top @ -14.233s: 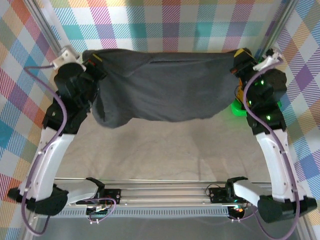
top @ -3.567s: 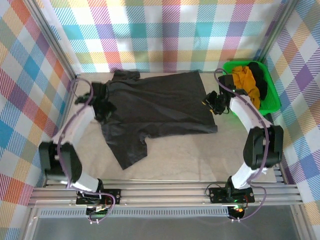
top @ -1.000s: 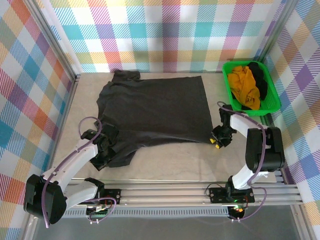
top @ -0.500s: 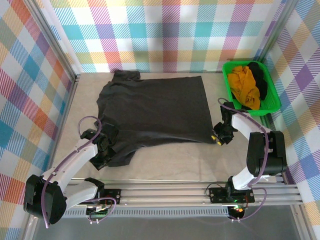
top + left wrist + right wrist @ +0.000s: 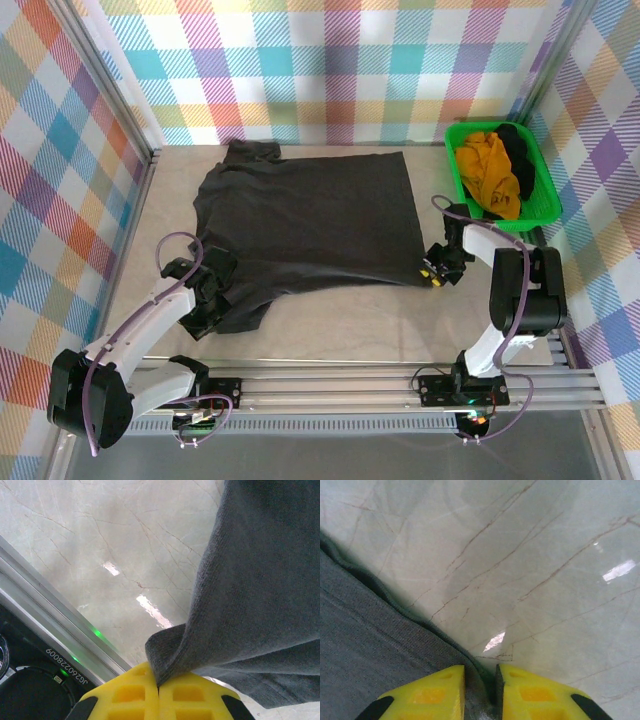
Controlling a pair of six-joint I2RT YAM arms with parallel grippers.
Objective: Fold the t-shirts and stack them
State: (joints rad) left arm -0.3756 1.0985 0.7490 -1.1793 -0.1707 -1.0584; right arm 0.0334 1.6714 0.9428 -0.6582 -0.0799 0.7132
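Note:
A charcoal t-shirt (image 5: 310, 220) lies spread flat on the table, neck toward the left wall. My left gripper (image 5: 205, 298) sits at its near-left sleeve. In the left wrist view the left gripper (image 5: 159, 681) is shut on a fold of the charcoal fabric (image 5: 250, 595), which lifts off the table. My right gripper (image 5: 432, 272) rests low at the shirt's near-right hem corner. In the right wrist view the right gripper (image 5: 479, 675) has its yellow fingers a little apart, with the hem edge (image 5: 395, 630) lying in the gap. A mustard-yellow t-shirt (image 5: 482, 172) and a black one (image 5: 516, 150) lie bunched in the basket.
The bright green basket (image 5: 535, 210) stands at the far right of the table, just beyond my right arm. Bare marble tabletop (image 5: 340, 325) runs between the shirt's near edge and the aluminium rail (image 5: 330, 385). Checked walls close in the left, far and right sides.
My right wrist has come down to the hem corner and its fingers have opened a little. The left arm has come down and the charcoal shirt has gone from held up to lying flat.

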